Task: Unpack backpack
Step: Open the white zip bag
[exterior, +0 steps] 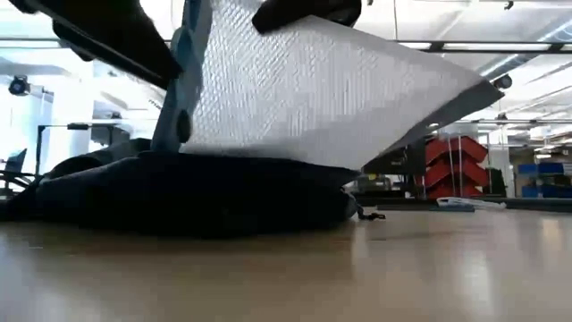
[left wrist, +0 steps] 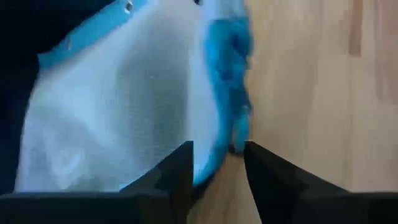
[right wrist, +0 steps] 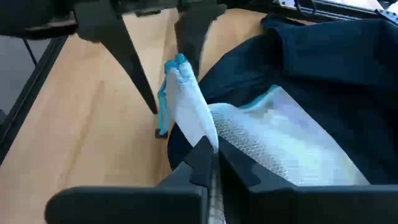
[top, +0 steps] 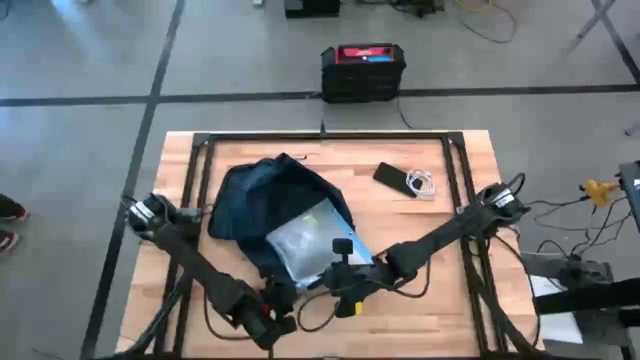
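The dark navy backpack lies on the wooden table, its opening toward the near edge. A white mesh pouch with blue trim is out of the backpack. Its far end rests on the backpack and its near end is raised, as the low view shows. My right gripper is shut on the pouch's near part. My left gripper is open near the table's front, its fingers standing on either side of the pouch's blue corner. Whether they touch it, I cannot tell. My right gripper pinches the pouch's white mesh edge between its two fingers. It comes from the table's right, slanting down. The held end is lifted clear of the table and the pouch tilts, with its far end lying on the backpack.
A dark phone with a white cable lies on the table at the far right. A black frame runs around the work area. A black box with a red top stands on the floor beyond the far edge.
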`<state>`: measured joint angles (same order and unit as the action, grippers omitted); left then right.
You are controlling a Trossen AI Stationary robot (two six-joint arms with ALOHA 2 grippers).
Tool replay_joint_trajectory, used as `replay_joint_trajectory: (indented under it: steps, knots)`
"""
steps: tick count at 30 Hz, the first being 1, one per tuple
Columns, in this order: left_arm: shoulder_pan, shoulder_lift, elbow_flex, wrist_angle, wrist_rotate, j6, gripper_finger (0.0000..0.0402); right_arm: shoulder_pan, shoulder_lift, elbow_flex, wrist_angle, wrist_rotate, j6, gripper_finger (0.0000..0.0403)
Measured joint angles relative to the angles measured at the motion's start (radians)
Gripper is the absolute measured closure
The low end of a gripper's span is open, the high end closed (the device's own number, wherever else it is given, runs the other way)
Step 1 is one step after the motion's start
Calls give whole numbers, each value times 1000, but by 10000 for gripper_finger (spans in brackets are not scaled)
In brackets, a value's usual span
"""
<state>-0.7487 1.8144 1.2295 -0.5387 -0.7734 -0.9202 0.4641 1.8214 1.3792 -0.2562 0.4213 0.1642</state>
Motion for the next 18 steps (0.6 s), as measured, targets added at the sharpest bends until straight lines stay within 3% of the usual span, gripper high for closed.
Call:
replay_joint_trajectory:
  steps: [9, 14, 18]
  knots:
    - [0, 0, -60, 68, -23, -20, 253, 0, 0, 0, 0, 0, 0, 403]
    - [0, 1, -79, 70, -99, -59, 301, 0, 0, 0, 0, 1, 2, 403]
    - [0, 1, -80, 68, -100, -55, 350, 0, 0, 0, -1, 1, 4, 403]
